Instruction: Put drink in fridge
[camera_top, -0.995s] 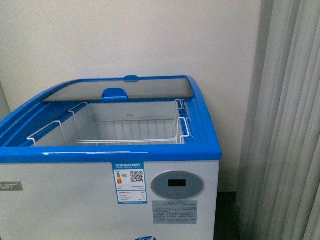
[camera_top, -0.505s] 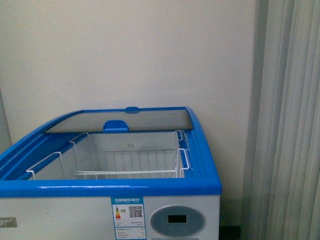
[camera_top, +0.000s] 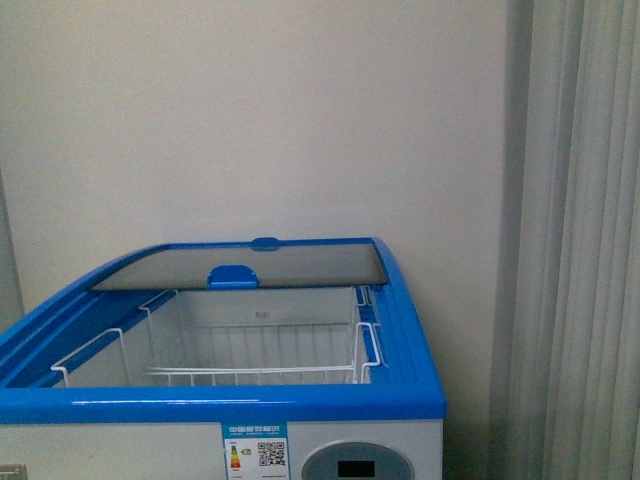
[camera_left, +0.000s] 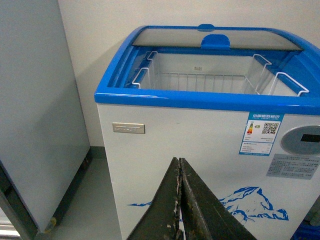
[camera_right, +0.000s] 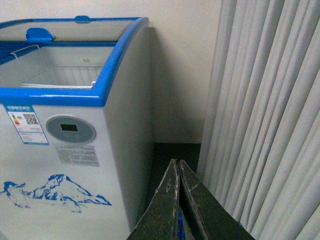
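While the fridge (camera_top: 215, 400) stood with its curved glass lid (camera_top: 240, 268) slid back toward the rear wall, its white interior lay open from above, and a white wire basket (camera_top: 250, 350) hung inside near the front rim. The fridge was a white chest with a blue top rim, a grey oval display (camera_right: 70, 129) on its front and a blue mountain picture (camera_left: 250, 202) lower down. A plain grey cabinet (camera_left: 35, 110) stood beside it on one side, and a pale curtain (camera_right: 265, 115) hung on the other.

No drink could be seen in any view, so where the bottle was could not be told, nor which way its long axis ran or which arm lay nearer to it.

Neither arm showed in the front view. The left pincer (camera_left: 179, 210) had its two dark fingers pressed together with nothing between them; it was held low in front of the fridge and aimed at the white front panel, well below the blue rim. The right pincer (camera_right: 178, 200) was likewise closed on nothing, held low near the fridge's front corner on the curtain side, with the dark floor beyond it.

Judging from this, the opening was ready, but the drink had yet to be fetched.
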